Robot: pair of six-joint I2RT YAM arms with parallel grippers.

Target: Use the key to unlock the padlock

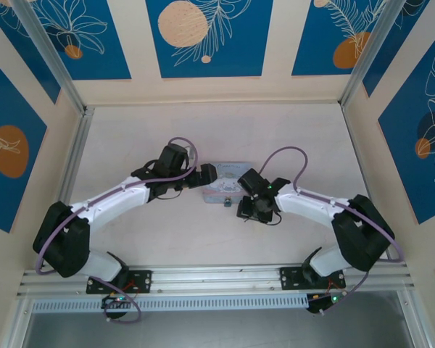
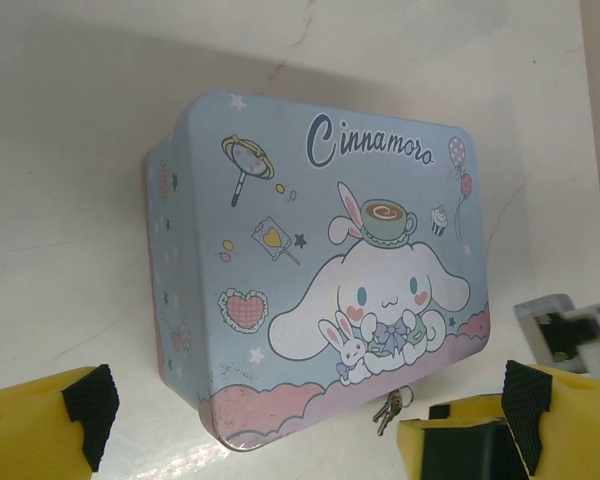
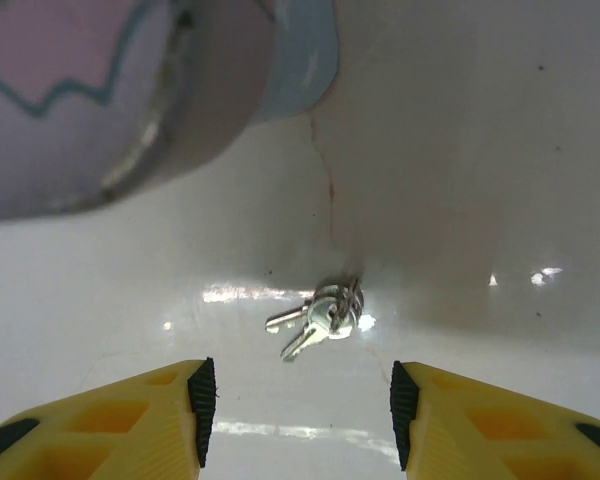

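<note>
Two small silver keys (image 3: 320,318) on a ring lie flat on the white table, just in front of my right gripper (image 3: 295,415), which is open with nothing between its fingers (image 3: 130,425). The same keys (image 2: 390,405) rest beside the pink bottom edge of the pale blue cartoon tin (image 2: 320,250). My left gripper (image 2: 305,425) hovers open over the tin's left end. A tiny blue-teal spot at the tin's near side looks like the padlock (image 1: 227,202). My right gripper (image 1: 242,204) sits just right of it.
The tin (image 1: 228,181) stands mid-table between both arms. One yellow finger of the right gripper (image 2: 460,440) lies close to the keys. Aluminium rails (image 1: 72,159) and patterned walls bound the table.
</note>
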